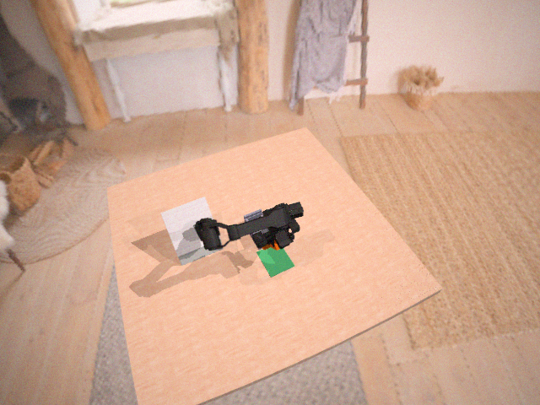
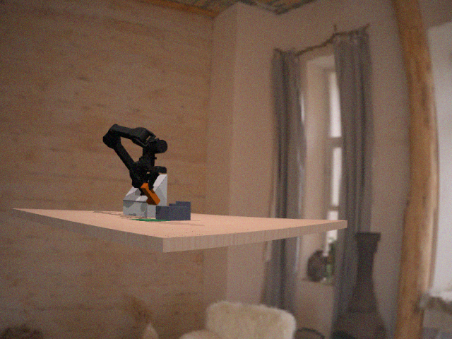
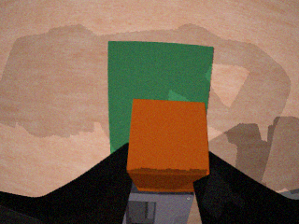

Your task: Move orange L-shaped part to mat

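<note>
The orange part is off the tray, held in the air and steeply tilted. My gripper is shut on it, one dark finger on each side in the wrist view. In the exterior view the part's free end points down and to the right, above the table. The green mat lies flat, and in the wrist view the part covers its lower portion. The grey tray stands beside the mat, its pocket partly seen. The part's L-shape cannot be made out.
A pale grey block stands on the table near the arm's base. The tray walls rise above the table right beside the mat. The arm hides part of the tray in the top view.
</note>
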You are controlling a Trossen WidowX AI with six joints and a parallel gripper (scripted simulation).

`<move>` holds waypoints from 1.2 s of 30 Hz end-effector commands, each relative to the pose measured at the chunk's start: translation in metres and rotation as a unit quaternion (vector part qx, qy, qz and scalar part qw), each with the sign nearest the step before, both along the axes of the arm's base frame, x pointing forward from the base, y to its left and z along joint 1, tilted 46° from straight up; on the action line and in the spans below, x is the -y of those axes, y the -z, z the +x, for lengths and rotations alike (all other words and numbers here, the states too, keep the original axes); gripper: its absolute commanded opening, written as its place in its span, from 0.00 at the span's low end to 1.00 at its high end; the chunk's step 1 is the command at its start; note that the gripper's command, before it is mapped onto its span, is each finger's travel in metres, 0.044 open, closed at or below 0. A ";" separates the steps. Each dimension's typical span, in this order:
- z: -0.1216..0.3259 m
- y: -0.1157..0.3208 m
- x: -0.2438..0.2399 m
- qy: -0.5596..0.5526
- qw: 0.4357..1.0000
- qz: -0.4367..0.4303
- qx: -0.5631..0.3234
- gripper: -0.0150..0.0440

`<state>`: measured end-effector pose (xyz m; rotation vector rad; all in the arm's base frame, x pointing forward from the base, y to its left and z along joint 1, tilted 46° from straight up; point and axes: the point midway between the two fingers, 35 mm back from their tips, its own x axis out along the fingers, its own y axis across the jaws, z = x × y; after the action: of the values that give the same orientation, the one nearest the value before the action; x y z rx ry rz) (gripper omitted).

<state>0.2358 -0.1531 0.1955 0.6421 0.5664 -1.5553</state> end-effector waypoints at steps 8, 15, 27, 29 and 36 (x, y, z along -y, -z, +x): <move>-0.001 0.013 0.013 -0.002 1.000 0.000 -0.002 0.25; -0.002 0.021 0.022 -0.002 1.000 -0.001 -0.002 0.25; -0.003 0.034 0.035 -0.002 1.000 -0.001 -0.002 0.25; -0.003 0.036 0.038 -0.002 1.000 -0.001 -0.002 0.25; -0.004 0.043 0.045 -0.002 1.000 -0.002 -0.002 0.25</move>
<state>0.2325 -0.1949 0.1578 0.6368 0.5579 -1.5581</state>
